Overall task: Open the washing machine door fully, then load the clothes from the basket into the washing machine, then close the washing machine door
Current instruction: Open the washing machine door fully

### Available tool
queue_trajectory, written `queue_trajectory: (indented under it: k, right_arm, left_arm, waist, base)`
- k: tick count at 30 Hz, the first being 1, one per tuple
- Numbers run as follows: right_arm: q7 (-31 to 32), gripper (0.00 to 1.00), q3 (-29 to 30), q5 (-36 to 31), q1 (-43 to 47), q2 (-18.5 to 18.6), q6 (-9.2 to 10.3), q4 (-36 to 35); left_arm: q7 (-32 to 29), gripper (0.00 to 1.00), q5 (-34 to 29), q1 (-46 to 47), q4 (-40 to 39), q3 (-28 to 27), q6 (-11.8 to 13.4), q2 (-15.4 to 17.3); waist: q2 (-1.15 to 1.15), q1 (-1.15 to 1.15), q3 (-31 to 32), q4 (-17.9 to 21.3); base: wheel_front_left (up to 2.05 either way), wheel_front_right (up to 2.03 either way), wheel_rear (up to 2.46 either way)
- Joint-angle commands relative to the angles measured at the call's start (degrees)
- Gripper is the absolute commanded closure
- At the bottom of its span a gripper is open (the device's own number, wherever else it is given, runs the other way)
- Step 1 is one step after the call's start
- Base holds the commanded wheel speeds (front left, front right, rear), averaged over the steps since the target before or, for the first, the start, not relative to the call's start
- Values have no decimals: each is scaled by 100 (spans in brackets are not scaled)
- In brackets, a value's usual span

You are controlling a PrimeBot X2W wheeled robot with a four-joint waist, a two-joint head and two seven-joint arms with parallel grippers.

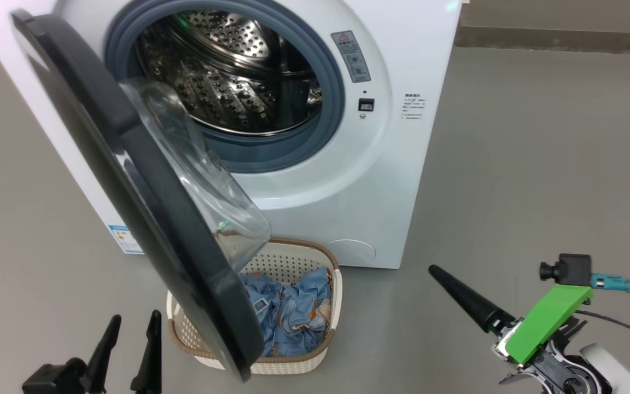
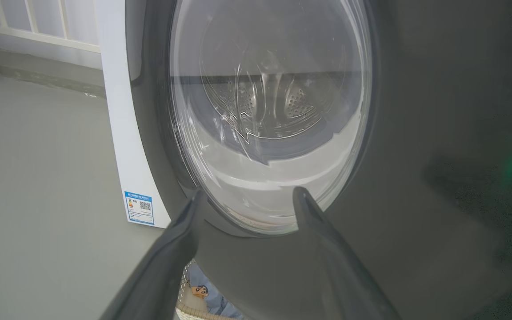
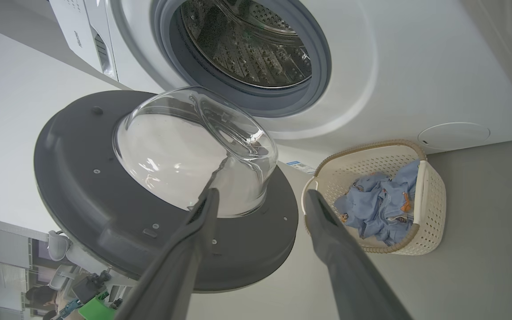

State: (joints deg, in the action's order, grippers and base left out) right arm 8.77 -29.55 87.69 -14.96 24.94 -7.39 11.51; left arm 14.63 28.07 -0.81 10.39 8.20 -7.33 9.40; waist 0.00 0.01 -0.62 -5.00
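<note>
Glossy black rim and clear glass bowl are noted on the washing machine door (image 1: pixel 145 180), which is found swung well out from the washing machine (image 1: pixel 380 180), so that the steel drum (image 1: pixel 238 71) and grey-blue gasket (image 1: pixel 332 109) are exposed. The basket (image 1: pixel 299 256) is set on the grey floor (image 1: pixel 539 164) just before the machine; its left part is hidden behind the door's lower edge in the head view. The clothes (image 1: pixel 293 306) are heaped inside the basket. The left gripper (image 1: pixel 135 316) is seen low beside the door, fingers spread, nothing grasped. The right gripper (image 3: pixel 261 192) is observed released, fingers parted and empty, well apart from the basket
</note>
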Motion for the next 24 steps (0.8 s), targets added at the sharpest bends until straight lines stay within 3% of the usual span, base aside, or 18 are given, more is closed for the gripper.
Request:
queue_trajectory:
  k: [1, 6, 18, 21, 24]
  right_arm:
    - [-167, 0, -37, -187, 51, 145, -10, -97]
    - [-574, 0, -124, -394, 80, 283, -10, 33]
    - [-2263, 0, -556, -1312, 97, 646, -10, 782]
    - [-2365, 0, -442, -1664, 88, 592, -10, 1049]
    - [-2373, 0, 197, -2256, 146, 367, -10, 1162]
  left_arm:
    - [37, 0, 7, 66, -177, -250, -15, 128]
    - [37, 0, -4, 16, -197, -293, -15, 132]
    - [37, 0, -30, -11, -207, -386, -15, 45]
    - [37, 0, -38, -15, -207, -408, -15, 24]
    - [37, 0, -48, -24, -221, -436, -15, 3]
  waist:
    - [0, 0, 13, 59]
    - [0, 0, 9, 122]
    - [0, 0, 40, 188]
    - [0, 0, 46, 196]
    - [0, 0, 43, 208]
  base:
    - [0, 0, 0]
    - [0, 0, 0]
    - [0, 0, 0]
    - [0, 0, 0]
    - [0, 0, 0]
